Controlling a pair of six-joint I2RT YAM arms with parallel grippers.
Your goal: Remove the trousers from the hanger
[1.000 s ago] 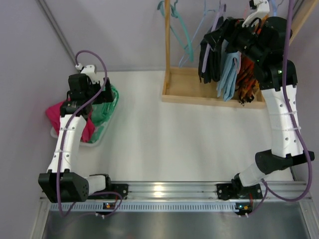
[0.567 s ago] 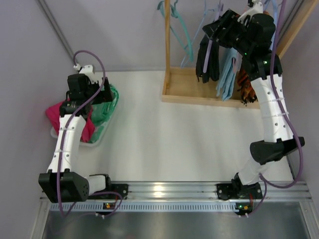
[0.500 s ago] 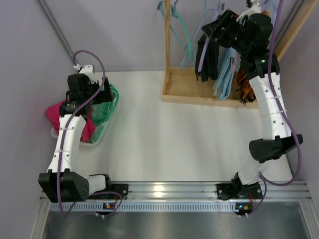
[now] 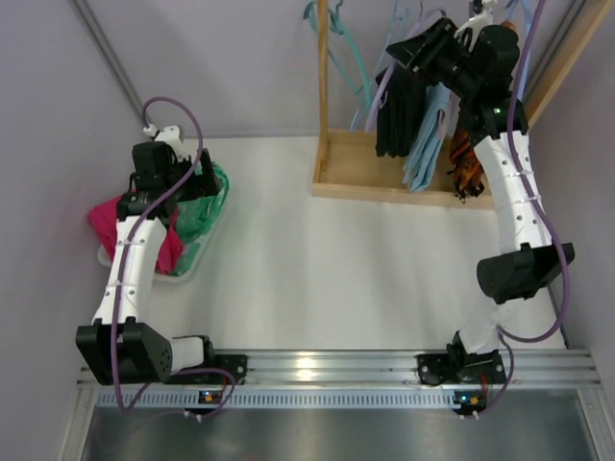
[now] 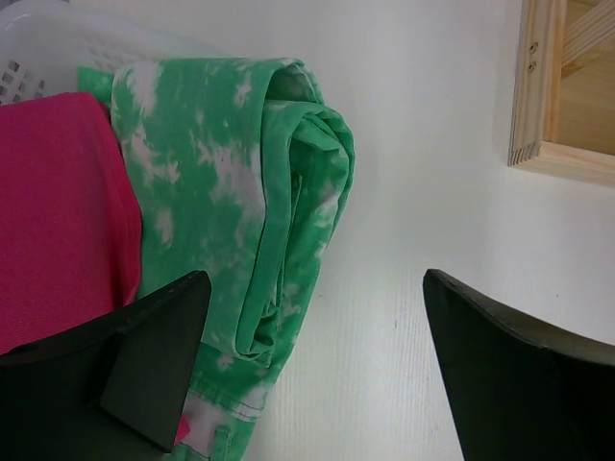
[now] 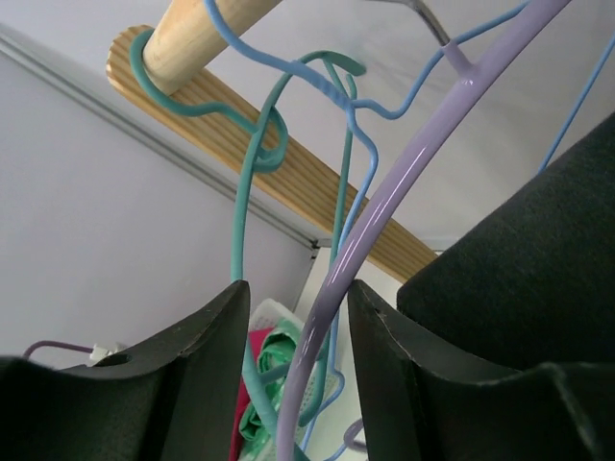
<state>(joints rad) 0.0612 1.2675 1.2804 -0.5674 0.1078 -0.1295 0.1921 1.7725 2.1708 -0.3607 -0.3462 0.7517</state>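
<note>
Up at the rack, the right gripper straddles the lilac hanger holding the trousers, jaws unclenched; next it likely must clamp and unhook. The left gripper idles, jaws released.

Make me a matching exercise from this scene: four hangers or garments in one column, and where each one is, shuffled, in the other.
Things:
1. purple hanger
2. teal hanger
3. green trousers
4. black trousers

Places:
A. lying beside the pink cloth
B. between the jaws of the right gripper
C. hanging next to a light blue garment
D. hooked over the wooden rod

Pairs: 1-B; 2-D; 3-A; 4-C
</note>
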